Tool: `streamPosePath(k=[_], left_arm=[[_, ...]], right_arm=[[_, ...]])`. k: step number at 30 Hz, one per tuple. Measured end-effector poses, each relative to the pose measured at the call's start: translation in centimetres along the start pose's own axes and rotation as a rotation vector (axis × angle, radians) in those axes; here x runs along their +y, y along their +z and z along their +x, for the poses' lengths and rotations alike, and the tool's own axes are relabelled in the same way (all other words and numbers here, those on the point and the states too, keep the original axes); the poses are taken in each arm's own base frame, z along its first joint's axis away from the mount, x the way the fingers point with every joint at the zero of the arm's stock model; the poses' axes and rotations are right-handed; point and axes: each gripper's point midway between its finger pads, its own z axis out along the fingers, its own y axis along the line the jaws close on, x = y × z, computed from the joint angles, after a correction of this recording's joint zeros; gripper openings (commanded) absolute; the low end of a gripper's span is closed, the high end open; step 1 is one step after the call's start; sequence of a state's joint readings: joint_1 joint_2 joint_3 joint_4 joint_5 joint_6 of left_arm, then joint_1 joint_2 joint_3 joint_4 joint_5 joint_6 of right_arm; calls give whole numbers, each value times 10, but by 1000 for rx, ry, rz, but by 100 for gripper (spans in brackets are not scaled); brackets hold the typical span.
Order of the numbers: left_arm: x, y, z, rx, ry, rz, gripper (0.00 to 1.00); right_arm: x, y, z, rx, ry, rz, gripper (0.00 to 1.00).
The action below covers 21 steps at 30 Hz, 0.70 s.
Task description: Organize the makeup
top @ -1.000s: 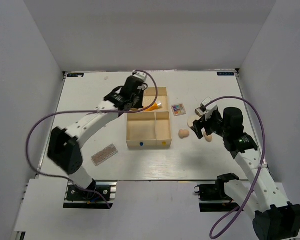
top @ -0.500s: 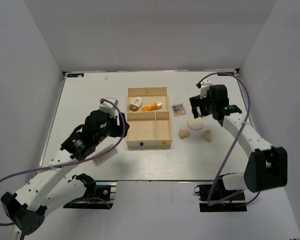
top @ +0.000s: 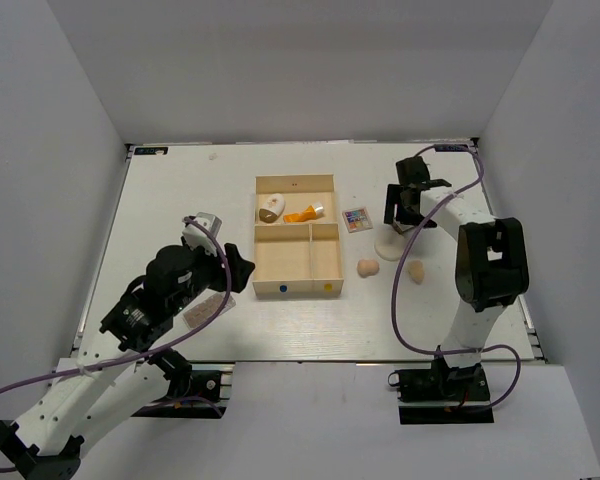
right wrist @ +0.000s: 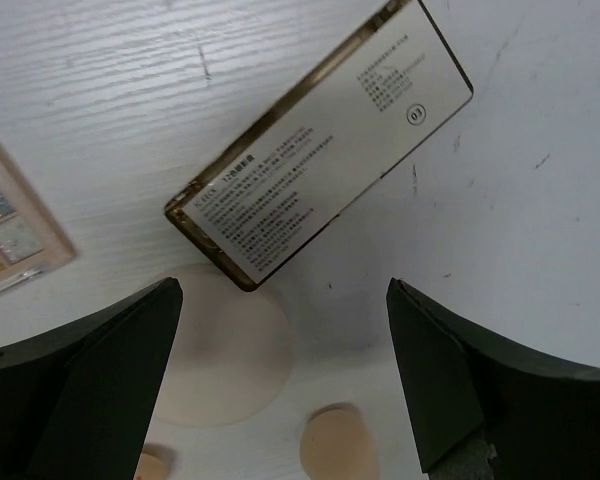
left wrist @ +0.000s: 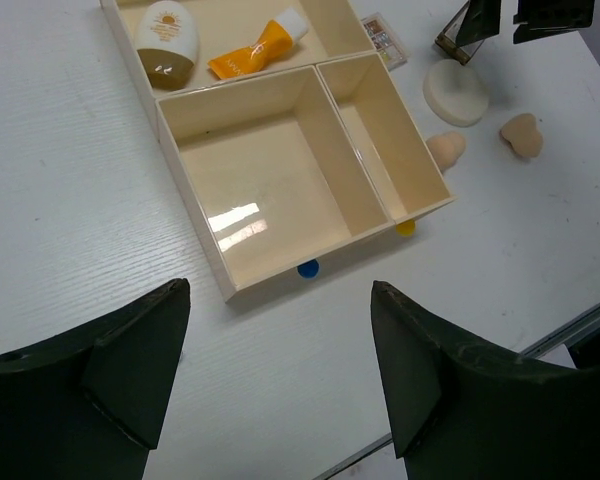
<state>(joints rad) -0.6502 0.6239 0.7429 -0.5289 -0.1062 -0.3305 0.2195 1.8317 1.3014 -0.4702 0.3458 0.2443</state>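
The wooden tray (top: 333,272) holds an orange tube (top: 305,213) and a white-and-brown oval bottle (top: 270,209) in its back compartment. My left gripper (top: 238,272) hangs open and empty over the table left of the tray (left wrist: 185,215). My right gripper (right wrist: 285,370) is open above the dark flat case (right wrist: 320,140), whose printed label faces up. The case's corner overlaps the cream round pad (right wrist: 225,350). Two peach sponges (top: 368,267) (top: 416,270) lie near the pad (top: 391,245). The multicolour palette (top: 356,219) lies right of the tray. The speckled palette (top: 202,312) is partly under my left arm.
The tray's two front compartments (left wrist: 275,190) (left wrist: 390,135) hold nothing. Blue (left wrist: 308,268) and yellow (left wrist: 406,228) dots mark the tray's front wall. White walls enclose the table on three sides. A cable loops from each arm.
My left gripper opened and pulled back from the tray's back compartment, where the oval bottle now lies. My right arm swung toward the back, over the dark case.
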Motion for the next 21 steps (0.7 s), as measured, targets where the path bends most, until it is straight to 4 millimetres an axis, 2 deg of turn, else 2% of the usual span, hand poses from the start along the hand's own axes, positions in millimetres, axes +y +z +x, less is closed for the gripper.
streamPosePath(k=[3,10,21], left_arm=[[-2,1,1,7,0,8,83],[-3,1,2,9,0,14,83],[-3,1,2,10,0,14,83]], right_arm=[[-6,7,6,23,46,35,89],[-13,10,2,15,161,57,89],[-2,15,-13,-31,292,-18,89]])
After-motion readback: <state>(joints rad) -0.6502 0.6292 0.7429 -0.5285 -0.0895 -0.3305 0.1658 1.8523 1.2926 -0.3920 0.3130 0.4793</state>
